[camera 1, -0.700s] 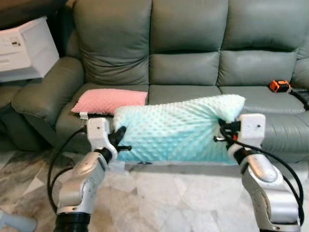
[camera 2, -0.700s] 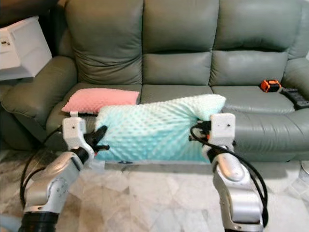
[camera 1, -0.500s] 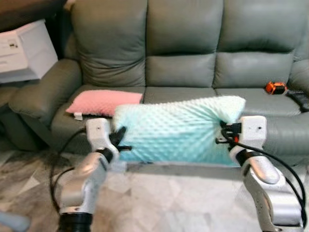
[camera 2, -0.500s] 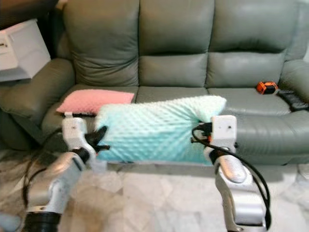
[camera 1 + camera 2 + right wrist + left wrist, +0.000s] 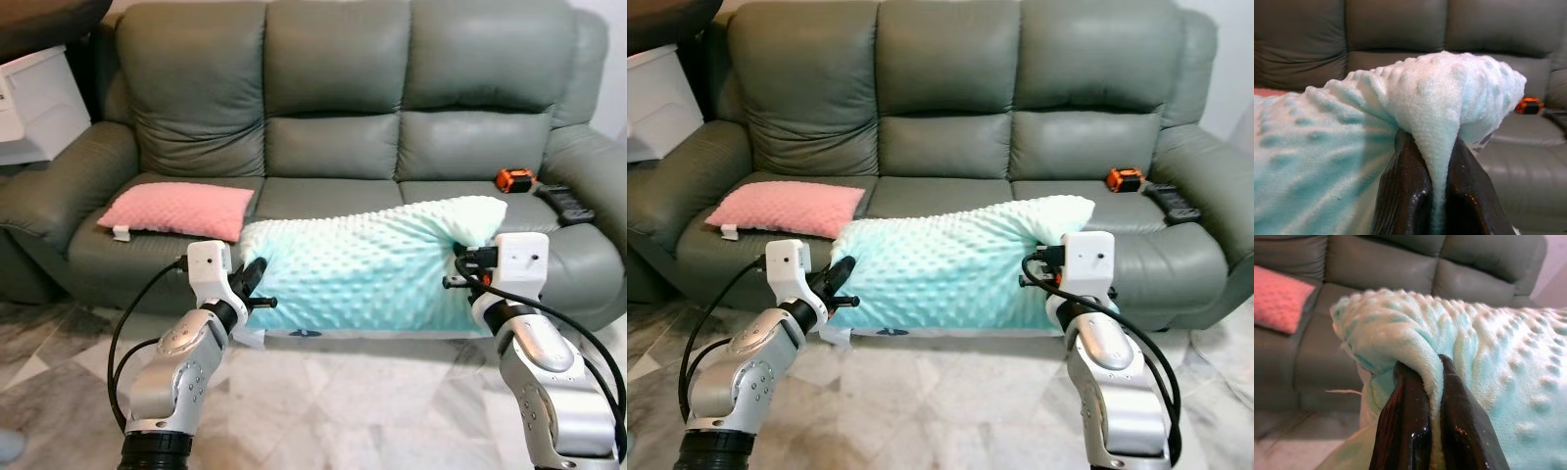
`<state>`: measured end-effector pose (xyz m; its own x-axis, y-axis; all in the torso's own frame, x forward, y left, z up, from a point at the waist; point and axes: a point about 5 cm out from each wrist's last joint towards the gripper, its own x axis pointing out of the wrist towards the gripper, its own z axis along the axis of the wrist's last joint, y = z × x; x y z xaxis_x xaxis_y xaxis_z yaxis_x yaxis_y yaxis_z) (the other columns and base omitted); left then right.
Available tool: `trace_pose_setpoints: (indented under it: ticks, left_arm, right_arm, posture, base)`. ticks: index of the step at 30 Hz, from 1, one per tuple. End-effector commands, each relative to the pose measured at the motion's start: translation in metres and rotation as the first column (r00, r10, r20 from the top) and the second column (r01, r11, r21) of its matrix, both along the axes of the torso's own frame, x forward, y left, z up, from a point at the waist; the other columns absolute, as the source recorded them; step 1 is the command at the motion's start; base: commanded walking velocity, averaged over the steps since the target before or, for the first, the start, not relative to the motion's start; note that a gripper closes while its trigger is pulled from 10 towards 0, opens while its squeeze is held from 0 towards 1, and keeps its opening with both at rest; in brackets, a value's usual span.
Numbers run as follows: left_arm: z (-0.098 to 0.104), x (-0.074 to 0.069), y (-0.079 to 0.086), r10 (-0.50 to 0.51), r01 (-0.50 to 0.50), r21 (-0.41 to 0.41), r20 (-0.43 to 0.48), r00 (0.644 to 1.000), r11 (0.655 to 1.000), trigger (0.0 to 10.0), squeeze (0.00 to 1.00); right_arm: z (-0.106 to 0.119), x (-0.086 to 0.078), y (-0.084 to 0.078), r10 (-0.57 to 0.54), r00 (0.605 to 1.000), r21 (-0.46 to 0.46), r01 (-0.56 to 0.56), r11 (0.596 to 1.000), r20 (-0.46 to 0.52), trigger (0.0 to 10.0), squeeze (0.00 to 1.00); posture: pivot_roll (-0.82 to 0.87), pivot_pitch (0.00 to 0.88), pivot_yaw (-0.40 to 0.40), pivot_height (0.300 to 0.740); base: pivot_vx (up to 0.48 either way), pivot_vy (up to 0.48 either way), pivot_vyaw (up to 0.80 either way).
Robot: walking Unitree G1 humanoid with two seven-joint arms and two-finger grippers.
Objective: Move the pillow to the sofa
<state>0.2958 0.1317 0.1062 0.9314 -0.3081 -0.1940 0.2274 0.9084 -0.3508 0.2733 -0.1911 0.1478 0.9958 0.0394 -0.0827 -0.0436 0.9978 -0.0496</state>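
I'm carrying the mint-green dotted plush pillow [image 5: 367,264] across my front, in the air just before the front edge of the grey-green leather three-seat sofa [image 5: 333,147]. My left gripper [image 5: 1431,382] is clamped on a fold at one end, my right gripper [image 5: 1429,147] pinches the fabric at the other. This is the carry-in step, I judge. Next, I need to step closer and lift it over the front edge onto the middle seat, then release both ends. A pink dotted cushion [image 5: 176,209] lies on the left seat, an orange and black gadget [image 5: 514,180] on the right seat.
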Motion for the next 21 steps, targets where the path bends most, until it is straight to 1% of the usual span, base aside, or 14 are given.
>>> trace_pose_setpoints:
  ticks: [1, 4, 6, 9, 14, 18, 21]
  left_arm:
    - [0.003, 0.002, 0.012, 0.042, -0.043, 0.020, 0.018, 0.999, 0.999, 10.0, 0.00]
    - [0.004, 0.003, 0.013, 0.046, -0.047, 0.025, 0.026, 0.999, 0.999, 10.0, 0.00]
    - [0.006, 0.004, 0.015, 0.046, -0.049, 0.053, 0.046, 0.998, 0.997, 10.0, 0.00]
    - [0.007, 0.006, 0.018, 0.049, -0.052, 0.056, 0.058, 0.997, 0.997, 10.0, 0.00]
    - [0.008, 0.007, 0.025, 0.062, -0.065, 0.041, 0.067, 0.996, 0.997, 10.0, 0.00]
    - [0.008, 0.007, 0.028, 0.068, -0.071, 0.036, 0.073, 0.995, 0.997, 10.0, 0.00]
    - [0.009, 0.007, 0.028, 0.064, -0.067, 0.035, 0.080, 0.995, 0.997, 10.0, 0.00]
  right_arm:
    - [0.007, 0.002, 0.007, 0.024, 0.999, 0.004, -0.024, 1.000, 0.031, 10.0, 0.00]
    - [0.007, 0.002, 0.007, 0.024, 0.999, 0.004, -0.024, 1.000, 0.032, 10.0, 0.00]
    - [0.007, 0.002, 0.008, 0.024, 0.999, 0.004, -0.024, 1.000, 0.033, 10.0, 0.00]
    - [0.007, 0.002, 0.008, 0.024, 0.999, 0.004, -0.025, 1.000, 0.034, 10.0, 0.00]
    - [0.007, 0.003, 0.009, 0.031, 0.999, 0.006, -0.031, 0.999, 0.037, 10.0, 0.00]
    - [0.007, 0.002, 0.010, 0.035, 0.999, 0.008, -0.036, 0.999, 0.039, 10.0, 0.00]
    - [0.006, 0.001, 0.010, 0.039, 0.998, 0.009, -0.039, 0.999, 0.040, 10.0, 0.00]
  posture:
    - [-0.13, 0.000, 0.038, 0.740]
    - [-0.13, 0.000, 0.039, 0.740]
    - [-0.13, 0.000, 0.038, 0.740]
    - [-0.13, 0.000, 0.039, 0.740]
    - [-0.13, 0.000, 0.039, 0.740]
    - [-0.13, 0.000, 0.041, 0.740]
    - [-0.13, 0.000, 0.042, 0.740]
  base:
    - [0.000, 0.000, 0.00]
    - [0.000, 0.000, 0.00]
    - [0.000, 0.000, 0.00]
    - [0.000, 0.000, 0.00]
    - [0.000, 0.000, 0.00]
    - [0.000, 0.000, 0.00]
    - [0.283, 0.000, 0.00]
